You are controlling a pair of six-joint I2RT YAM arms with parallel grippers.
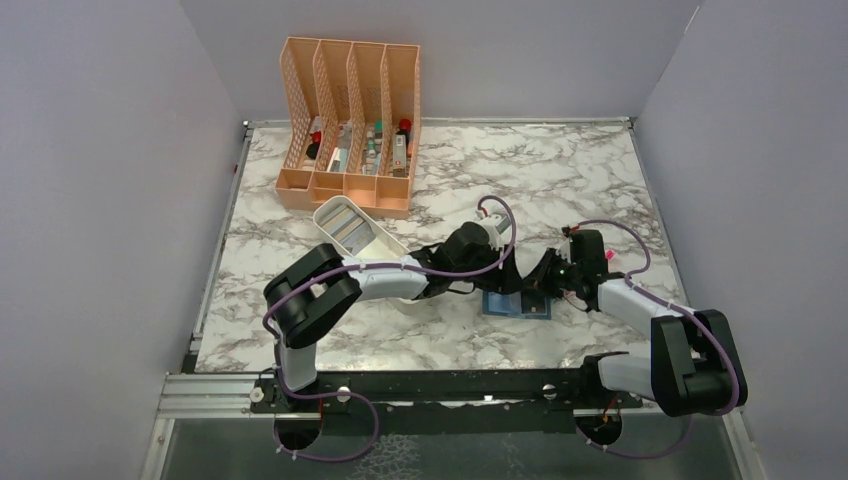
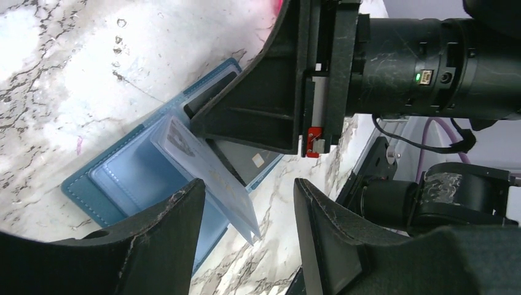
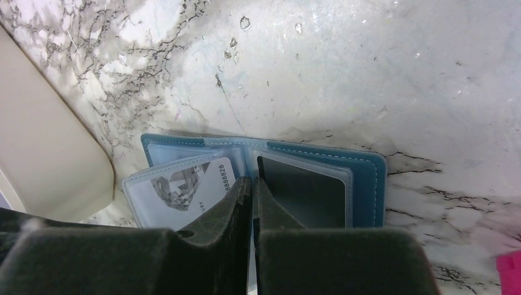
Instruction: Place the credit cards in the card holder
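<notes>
Risk of card slip: the pale credit card [image 3: 178,190] stands tilted and appears only partly seated in a clear sleeve of the card holder [image 3: 362,178]. If it is pushed off-line, it could be bent or popped back out.
Risk of holder shift: the card holder is pinned at its fold only, so it could be slid across the marble tabletop [image 1: 560,170] by a sideways push.
Risk of collision: 2 grippers are crowded over 1 small wallet, so the fingers could be knocked together by a careless approach.
Left gripper [image 2: 249,184]: the fingers are spread wide and nothing is clasped. The free corner of the pale credit card lies in the gap between them; contact cannot be told.
Right gripper [image 3: 252,184]: the fingers are pressed almost together at the fold. A thin pale leaf of the card holder is seen in the slit and is judged to be nipped.
Card holder place: it is laid open and flat, right of the middle and toward the near edge.
Other cards: 1 dark card [image 3: 301,190] is seated in the right-hand pocket. More cards [image 1: 348,226] are left in the white tray [image 1: 322,208], left of the middle, below the peach organizer [image 1: 345,190] at the far-left corner.
</notes>
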